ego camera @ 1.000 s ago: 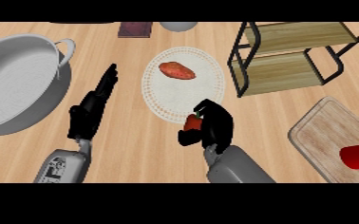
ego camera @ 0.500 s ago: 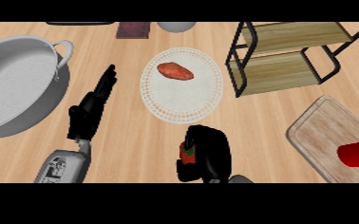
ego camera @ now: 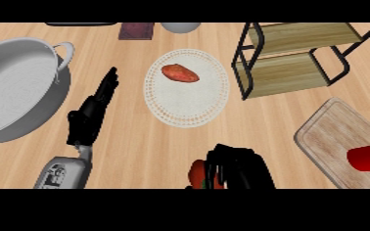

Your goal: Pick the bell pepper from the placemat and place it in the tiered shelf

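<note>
The right robot hand sits at the view's lower edge, fingers curled around the red bell pepper, which shows just left of the palm; its long axis cannot be told. Bare table lies ahead up to the placemat. The tiered shelf stands far ahead to the right. The left robot hand rests open, fingers straight.

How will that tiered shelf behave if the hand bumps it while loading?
The tiered shelf looks like thin black frame with wooden boards, so probably light and apt to slide on the smooth counter. Its wide stance suggests it would shift rather than tip.
</note>
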You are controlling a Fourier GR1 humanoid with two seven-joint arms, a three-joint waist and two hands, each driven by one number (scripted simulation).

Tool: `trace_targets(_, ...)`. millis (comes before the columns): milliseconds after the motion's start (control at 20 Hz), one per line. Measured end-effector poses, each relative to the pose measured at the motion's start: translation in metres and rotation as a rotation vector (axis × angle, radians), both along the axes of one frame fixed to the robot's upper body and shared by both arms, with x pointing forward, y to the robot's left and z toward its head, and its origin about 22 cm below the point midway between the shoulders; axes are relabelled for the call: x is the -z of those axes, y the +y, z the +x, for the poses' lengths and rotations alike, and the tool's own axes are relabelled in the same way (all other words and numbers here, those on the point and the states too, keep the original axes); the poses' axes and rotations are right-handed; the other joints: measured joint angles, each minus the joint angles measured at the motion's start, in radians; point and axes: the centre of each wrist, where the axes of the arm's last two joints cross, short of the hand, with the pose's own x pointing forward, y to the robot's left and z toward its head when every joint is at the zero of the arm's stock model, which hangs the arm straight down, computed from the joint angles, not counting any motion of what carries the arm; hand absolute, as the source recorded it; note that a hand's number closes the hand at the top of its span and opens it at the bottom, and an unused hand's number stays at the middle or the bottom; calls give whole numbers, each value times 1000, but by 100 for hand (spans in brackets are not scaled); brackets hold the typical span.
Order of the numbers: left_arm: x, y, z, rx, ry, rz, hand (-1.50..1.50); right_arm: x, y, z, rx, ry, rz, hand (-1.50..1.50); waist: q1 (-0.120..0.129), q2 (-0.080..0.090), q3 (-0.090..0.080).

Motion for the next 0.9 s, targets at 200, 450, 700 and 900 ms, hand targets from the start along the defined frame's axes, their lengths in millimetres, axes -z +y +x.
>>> trace_targets(200, 5, 0, -4, -2, 6, -2, 0, -39, -12, -17, 48, -94, 49, 150, 1, 0, 0)
trace_targets(450, 1, -4, 2, 0, 1, 6, 0, -73, -27, -14, 128, -206, 9, 150, 1, 1, -1)
trace_targets(700, 2, -5, 2, 5, 1, 5, 0, -101, -32, 1, 202, -306, 2, 150, 6, 1, -1)
trace_targets(900, 1, -5, 4, 4, -2, 5, 0, -122, -45, 14, 293, -384, -21, 150, 5, 1, -1)
